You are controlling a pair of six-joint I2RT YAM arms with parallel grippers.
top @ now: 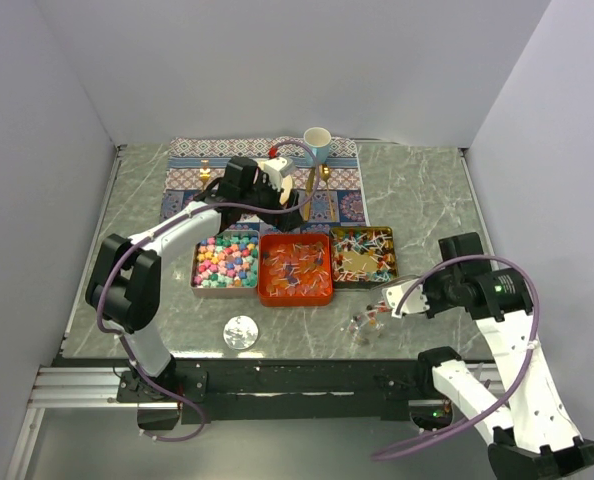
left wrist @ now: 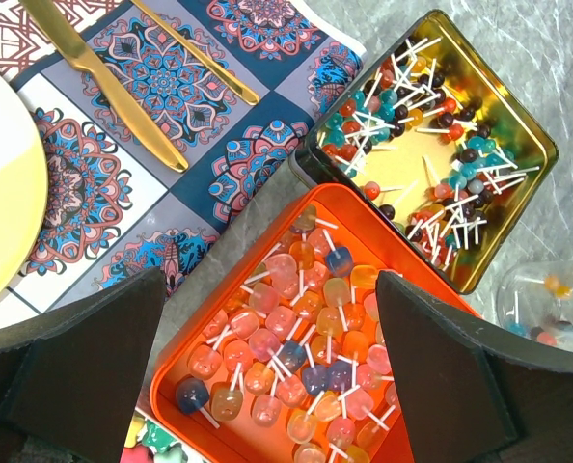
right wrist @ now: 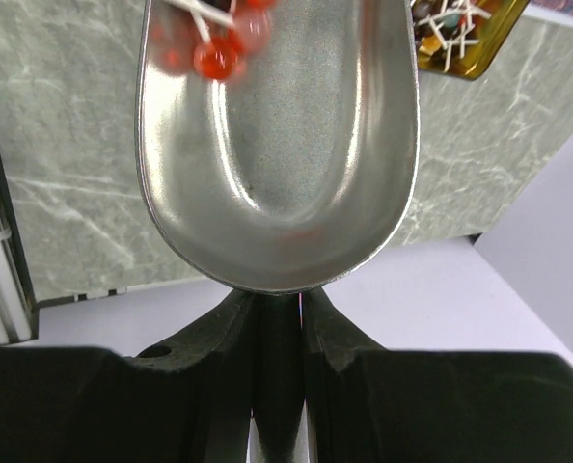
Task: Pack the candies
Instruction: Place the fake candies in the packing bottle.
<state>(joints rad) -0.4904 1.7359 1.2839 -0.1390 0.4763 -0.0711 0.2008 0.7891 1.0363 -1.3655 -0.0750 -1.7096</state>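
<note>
Orange tin [top: 296, 299] in the middle of the row, full of pink, orange, yellow and blue candies [left wrist: 296, 347] on little white sticks. To its left is a tin [top: 195, 264] of pastel lumps [top: 225, 260], and to its right a gold tin [left wrist: 518, 130] of small round ones [left wrist: 412, 116] on white sticks. All three sit on the marbled desk [top: 417, 200], just in front of a patterned mat [top: 192, 178].

The left tool [left wrist: 269, 289] hangs just behind the orange tin, fingers spread wide, nothing in them. The right tool [right wrist: 279, 309] is clamped tight on the handle of a metal scoop [right wrist: 277, 164], and a few red candies [right wrist: 216, 58] lie at the scoop's far end. On the desk near the scoop sits a small clear container [top: 362, 320] with a few sweets inside.
</note>
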